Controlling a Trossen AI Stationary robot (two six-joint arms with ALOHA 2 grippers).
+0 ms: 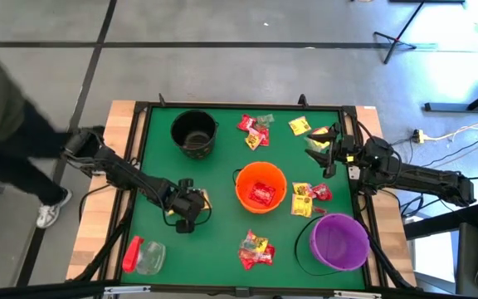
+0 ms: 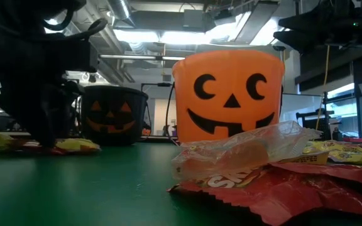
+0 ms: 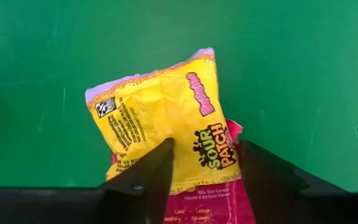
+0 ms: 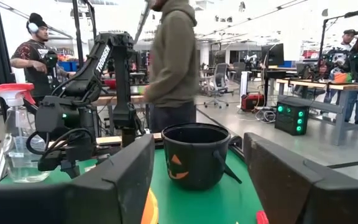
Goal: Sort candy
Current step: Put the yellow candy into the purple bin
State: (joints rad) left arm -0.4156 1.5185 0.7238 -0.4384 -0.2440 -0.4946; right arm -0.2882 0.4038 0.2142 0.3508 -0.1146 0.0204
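Note:
The candy is small crinkly packets lying in groups on the green table: red and yellow ones [image 1: 254,130], a yellow one [image 1: 299,125], a group [image 1: 309,198] and another [image 1: 256,249]. My left gripper [image 3: 207,155] [image 1: 187,214] points down, open, over a yellow packet [image 3: 160,118] that lies on a red packet [image 3: 204,208]. My right gripper [image 1: 329,154] [image 4: 197,149] is open and level above the table's right side, holding nothing. An orange bucket [image 1: 260,188] holds red candy. My left gripper comes from above, pointing down, with its fingers [image 3: 157,165] standing on either side of one end [image 3: 197,168] of the yellow packet. The packet lies flat on the red one and the table. Whether the fingers touch it I cannot tell.
A black bucket [image 1: 194,133] stands at the far left, a purple bucket [image 1: 338,241] at the near right. A red-topped clear spray bottle stands at the near left. A person [image 1: 7,124] stands beyond the table's left edge. Bare green mat [image 1: 222,241] lies between the bottle and the near candy.

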